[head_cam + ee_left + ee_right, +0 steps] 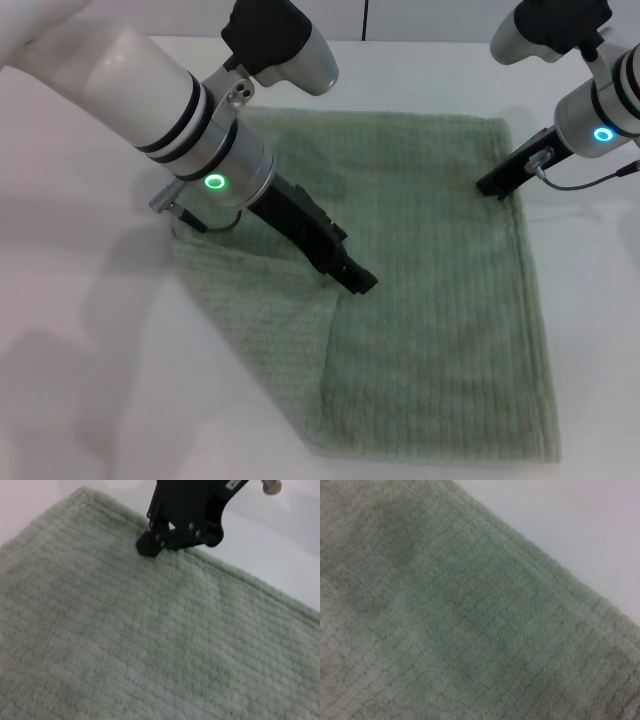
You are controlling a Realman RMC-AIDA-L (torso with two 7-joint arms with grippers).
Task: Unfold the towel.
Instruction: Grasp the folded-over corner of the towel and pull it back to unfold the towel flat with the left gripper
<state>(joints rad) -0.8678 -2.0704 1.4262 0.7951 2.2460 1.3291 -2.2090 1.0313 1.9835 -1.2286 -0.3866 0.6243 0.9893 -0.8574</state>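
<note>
The pale sage-green towel (430, 290) lies on the white table, and its near-left part is folded over into a lighter flap (265, 320). My left gripper (358, 280) is low over the towel's middle, at the flap's inner corner, and looks shut on that corner. My right gripper (495, 187) rests at the towel's right hem near the far right corner. It also shows in the left wrist view (150, 545), touching the hem. The right wrist view shows only the towel (470, 630), its hem and the table.
The white table (90, 380) surrounds the towel on all sides. The left arm's white forearm (150, 90) reaches in over the towel's far-left part. A cable (590, 180) hangs by the right wrist.
</note>
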